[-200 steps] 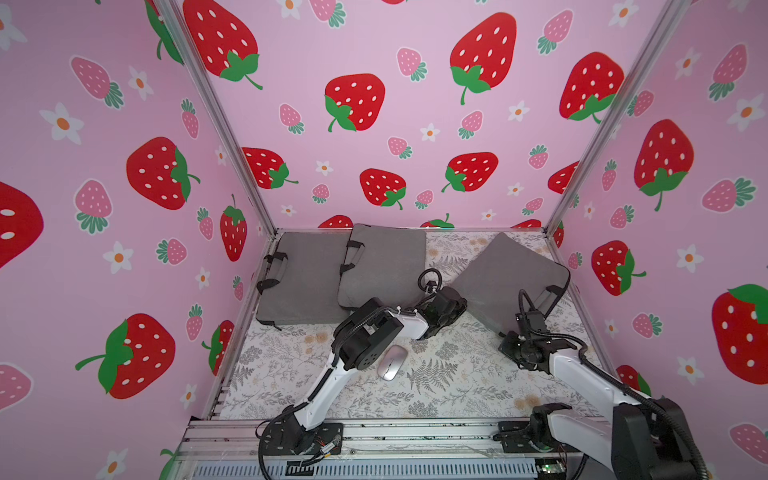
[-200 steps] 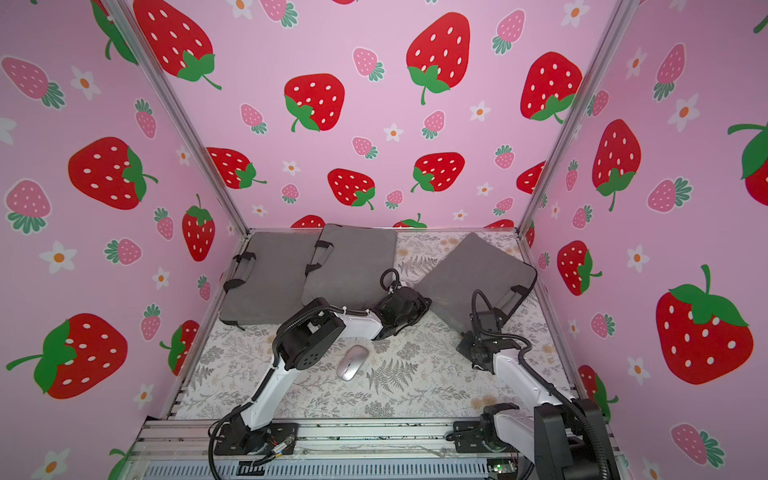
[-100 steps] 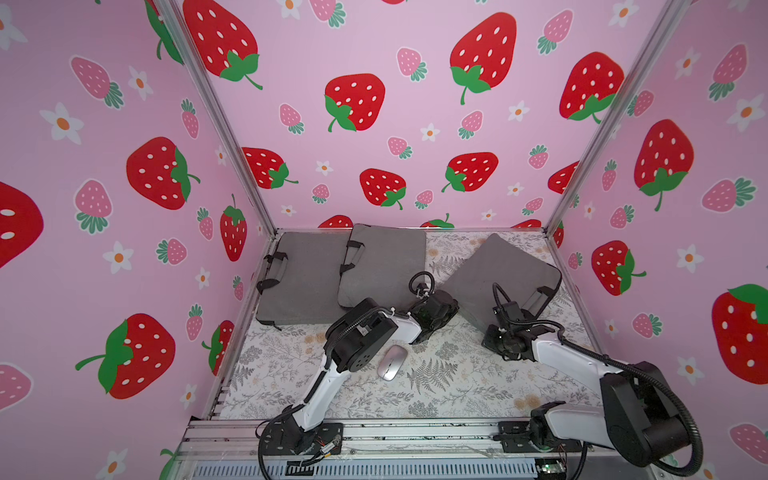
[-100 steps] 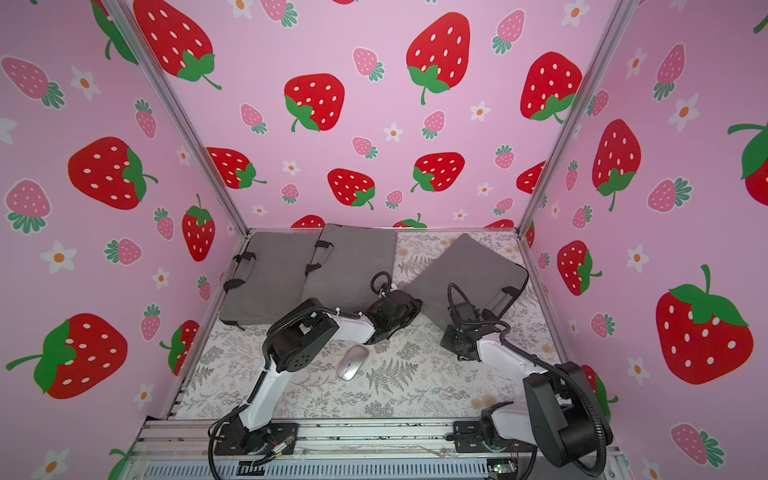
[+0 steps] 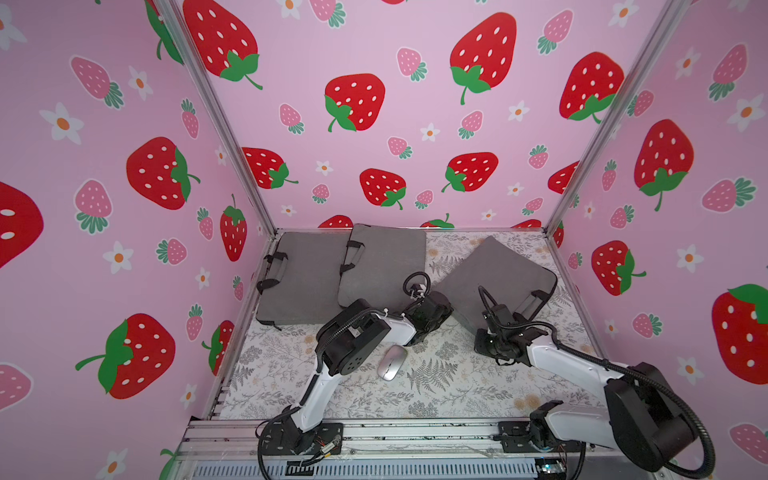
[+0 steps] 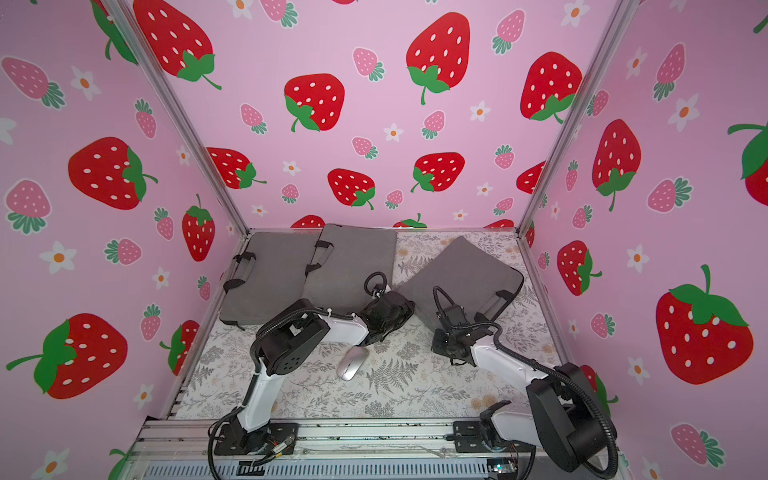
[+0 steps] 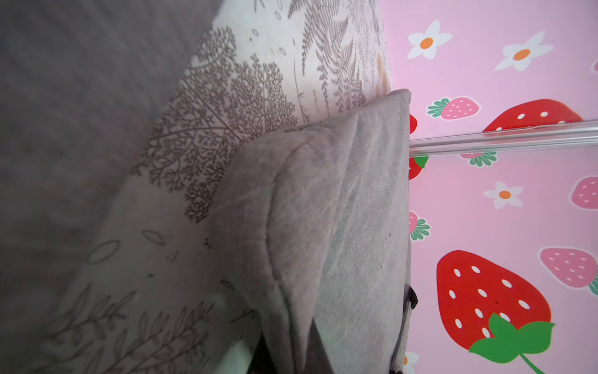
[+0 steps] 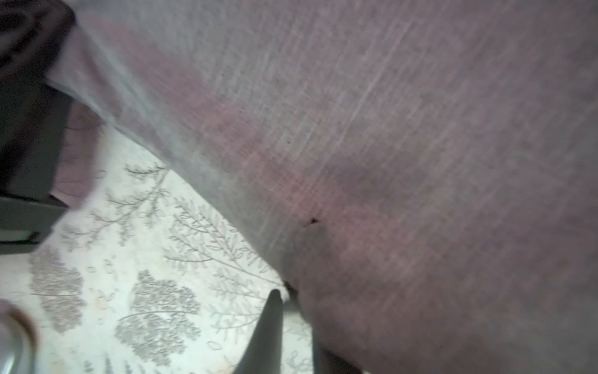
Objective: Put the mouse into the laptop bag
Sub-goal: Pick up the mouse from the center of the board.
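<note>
The silver oval mouse lies on the fern-printed bench, with open cloth on its near side. The left pincer is clamped on the left corner of the tilted grey fabric laptop bag. The right pincer, jaws slightly apart, sits at the bag's lower edge.

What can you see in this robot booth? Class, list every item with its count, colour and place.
tablecloth: one, pale fern print, under everything.
laptop bags: three, grey, at the back; left bag, middle bag overlapping it, angled bag on the right.
mouse: one, silver, on the tablecloth in front of the middle bag.
walls: three, pink with strawberries, around the tablecloth.
left gripper: one, black, shut on the angled bag's corner.
right gripper: one, black, open at the angled bag's near edge.
</note>
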Available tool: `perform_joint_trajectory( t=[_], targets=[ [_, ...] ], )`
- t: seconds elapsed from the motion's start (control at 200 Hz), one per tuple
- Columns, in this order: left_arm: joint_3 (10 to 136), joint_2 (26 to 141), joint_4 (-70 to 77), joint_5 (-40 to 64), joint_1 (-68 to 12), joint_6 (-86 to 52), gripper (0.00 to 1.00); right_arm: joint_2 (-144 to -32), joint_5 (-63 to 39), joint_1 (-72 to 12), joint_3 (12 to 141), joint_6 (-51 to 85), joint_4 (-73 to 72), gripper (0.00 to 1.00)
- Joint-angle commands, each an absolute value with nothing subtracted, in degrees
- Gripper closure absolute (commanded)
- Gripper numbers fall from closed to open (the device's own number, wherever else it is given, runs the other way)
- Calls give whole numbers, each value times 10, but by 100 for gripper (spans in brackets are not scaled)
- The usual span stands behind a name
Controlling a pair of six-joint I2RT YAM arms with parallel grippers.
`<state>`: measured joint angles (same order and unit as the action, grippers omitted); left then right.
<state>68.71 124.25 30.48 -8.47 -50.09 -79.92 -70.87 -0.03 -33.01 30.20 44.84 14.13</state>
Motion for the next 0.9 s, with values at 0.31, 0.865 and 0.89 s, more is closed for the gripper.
perform_joint_trajectory(
  t=[0.31,0.865,0.89],
  targets=[
    [601,1057,190,-115,-515,-730,31,-504,59,-338,284,427,219,36],
    [413,664,-236,-271,-400,-517,18,-757,210,-652,375,531,153,14],
    [391,640,-233,-271,-390,-512,18,-786,215,-669,392,536,146,14]
  ],
)
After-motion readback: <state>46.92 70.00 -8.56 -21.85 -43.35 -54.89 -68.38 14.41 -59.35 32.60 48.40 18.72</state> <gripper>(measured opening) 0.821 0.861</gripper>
